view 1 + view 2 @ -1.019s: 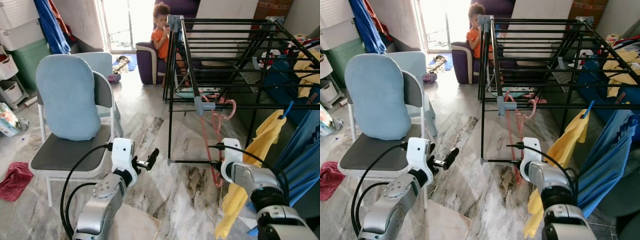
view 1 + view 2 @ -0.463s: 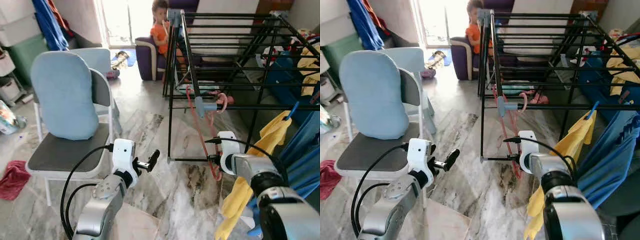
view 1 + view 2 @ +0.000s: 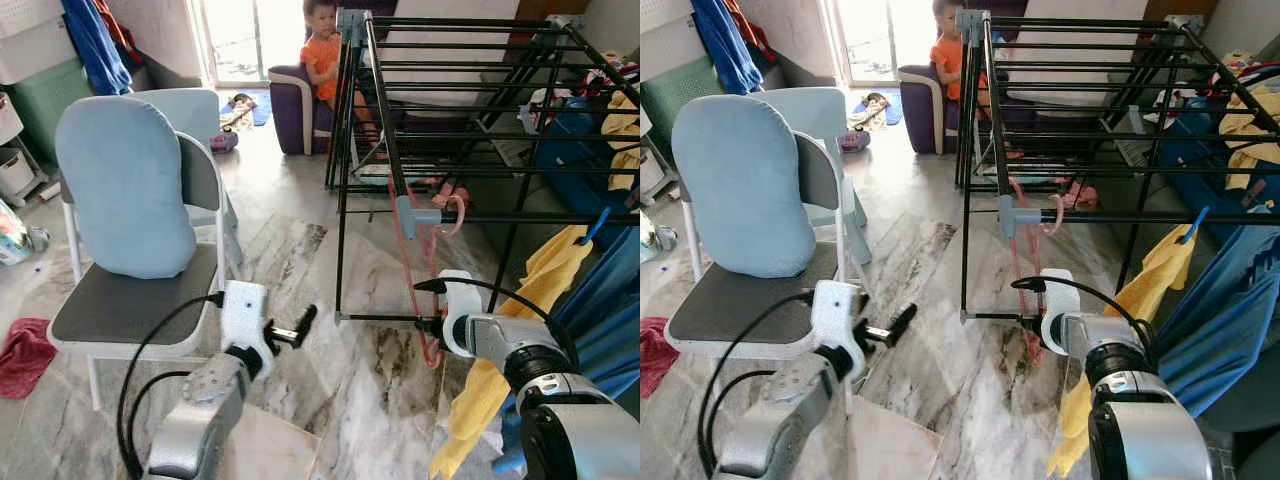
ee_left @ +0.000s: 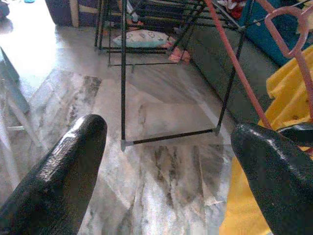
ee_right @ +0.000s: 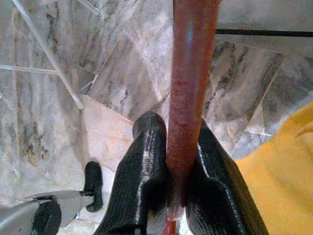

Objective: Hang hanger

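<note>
A pink hanger (image 3: 405, 250) stands tall against the front of the black drying rack (image 3: 470, 62). Its hook (image 3: 456, 208) curls at the rack's front bar, right beside a grey joint (image 3: 410, 216). Whether the hook rests on the bar I cannot tell. My right gripper (image 3: 432, 325) is shut on the hanger's lower part, and the right wrist view shows both fingers pinching the pink bar (image 5: 188, 93). My left gripper (image 3: 303, 323) hovers low over the marble floor, left of the rack's corner, open with nothing between its fingers (image 4: 63, 161).
A grey chair with a blue cushion (image 3: 125, 185) stands to my left. Yellow cloth (image 3: 525, 295) and blue cloth (image 3: 612, 300) hang at the rack's right end. A child (image 3: 322, 52) sits on a purple sofa behind the rack. A red cloth (image 3: 25, 355) lies on the floor.
The head camera has shifted a little. My right gripper keeps its hold, and the hanger's hook has swayed slightly beside the grey joint. The left arm has hardly moved.
</note>
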### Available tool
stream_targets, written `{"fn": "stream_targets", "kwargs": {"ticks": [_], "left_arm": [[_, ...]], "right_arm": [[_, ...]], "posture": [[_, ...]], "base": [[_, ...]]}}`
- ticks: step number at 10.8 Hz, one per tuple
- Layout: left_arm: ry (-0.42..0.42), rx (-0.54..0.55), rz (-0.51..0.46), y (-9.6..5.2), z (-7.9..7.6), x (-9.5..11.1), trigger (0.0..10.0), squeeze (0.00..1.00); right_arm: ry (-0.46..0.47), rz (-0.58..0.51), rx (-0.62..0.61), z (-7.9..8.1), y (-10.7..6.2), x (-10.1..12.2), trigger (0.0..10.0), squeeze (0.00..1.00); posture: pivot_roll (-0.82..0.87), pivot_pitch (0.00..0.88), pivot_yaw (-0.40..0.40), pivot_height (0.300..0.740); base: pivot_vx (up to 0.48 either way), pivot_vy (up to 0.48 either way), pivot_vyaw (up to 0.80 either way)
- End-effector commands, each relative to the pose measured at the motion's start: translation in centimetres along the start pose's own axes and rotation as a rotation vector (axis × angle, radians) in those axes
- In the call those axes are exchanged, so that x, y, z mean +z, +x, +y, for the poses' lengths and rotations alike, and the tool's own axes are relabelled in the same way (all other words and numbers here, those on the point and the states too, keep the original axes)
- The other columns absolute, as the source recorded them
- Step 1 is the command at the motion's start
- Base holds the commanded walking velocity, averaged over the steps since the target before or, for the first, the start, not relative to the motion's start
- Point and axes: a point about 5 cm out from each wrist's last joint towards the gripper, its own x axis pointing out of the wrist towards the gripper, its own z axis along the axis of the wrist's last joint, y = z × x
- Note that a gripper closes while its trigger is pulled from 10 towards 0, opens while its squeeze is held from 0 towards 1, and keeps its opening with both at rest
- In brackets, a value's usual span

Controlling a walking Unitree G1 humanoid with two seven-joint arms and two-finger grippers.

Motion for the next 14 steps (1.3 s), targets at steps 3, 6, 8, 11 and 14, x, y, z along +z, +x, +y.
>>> {"fn": "stream_targets", "kwargs": {"ticks": [3, 6, 8, 11, 14], "left_arm": [[0.026, 0.004, 0.012, 0.1, -0.1, 0.3, 10.0, 0.00], [0.035, 0.015, 0.017, 0.2, 0.0, 0.2, 10.0, 0.00], [0.047, 0.027, 0.019, 0.1, 0.3, 0.2, 10.0, 0.00], [0.046, 0.019, 0.007, 0.3, -0.1, 0.3, 10.0, 0.00], [0.054, 0.025, 0.007, 0.5, 0.1, 0.4, 10.0, 0.00]], "right_arm": [[-0.049, -0.050, -0.051, -0.9, -0.3, 0.2, 10.0, 1.00], [-0.132, -0.179, -0.118, -0.7, -0.9, 1.3, 10.0, 1.00], [-0.198, -0.340, -0.196, -0.7, -2.3, 1.8, 10.0, 1.00], [-0.188, -0.410, -0.273, -0.7, -3.7, 0.2, 10.0, 1.00], [-0.183, -0.500, -0.303, -0.7, -5.5, -0.8, 10.0, 1.00]], "posture": [[-0.04, 0.000, -0.027, 0.740], [-0.06, 0.000, -0.020, 0.740], [-0.07, 0.000, -0.015, 0.740], [-0.08, 0.000, -0.020, 0.740], [-0.08, 0.000, -0.018, 0.740]], "base": [[0.000, 0.000, 0.00], [0.000, 0.000, 0.00], [0.000, 0.000, 0.00], [0.000, 0.000, 0.00], [0.000, 0.000, 0.00]]}}
